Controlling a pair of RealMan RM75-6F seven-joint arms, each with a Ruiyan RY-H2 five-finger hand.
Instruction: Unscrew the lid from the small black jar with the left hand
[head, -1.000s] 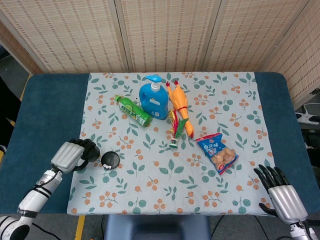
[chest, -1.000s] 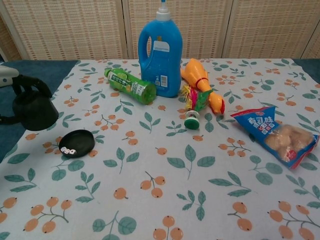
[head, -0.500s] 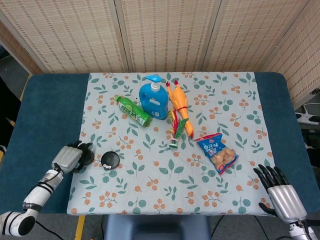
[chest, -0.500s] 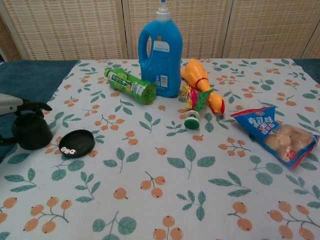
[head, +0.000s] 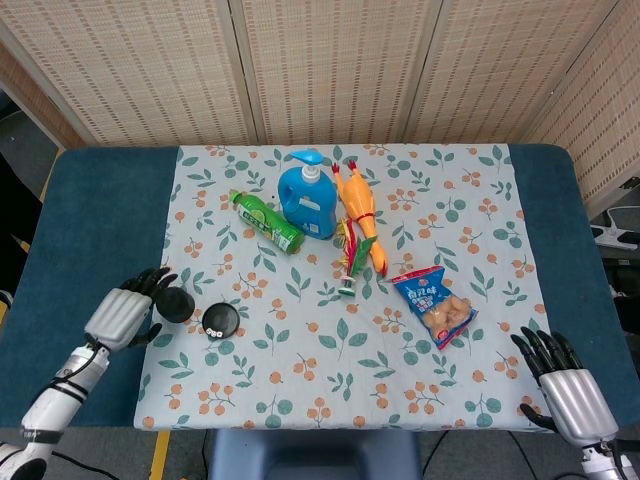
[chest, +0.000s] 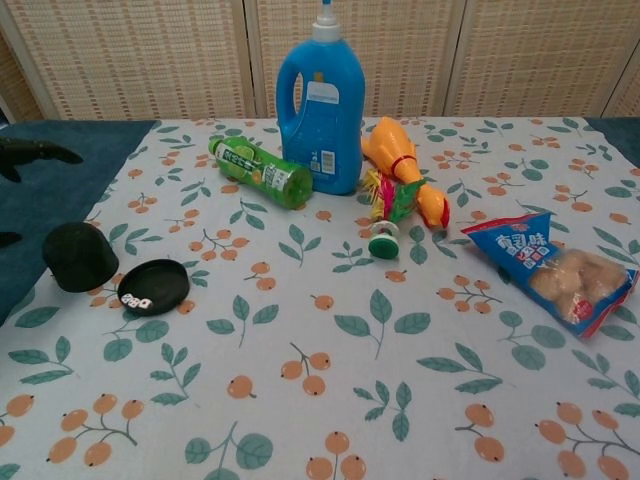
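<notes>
In the head view, the small black jar (head: 179, 304) is seen standing at the left edge of the floral cloth, just beside its flat black lid (head: 220, 320); the left hand (head: 124, 318) is held spread and empty nearby, and the right hand (head: 568, 395) likewise, fingers apart. In the chest view, the jar (chest: 80, 256) and lid (chest: 153, 286) are shown nearly touching, with only dark fingertips (chest: 38, 151) visible at the left edge.
</notes>
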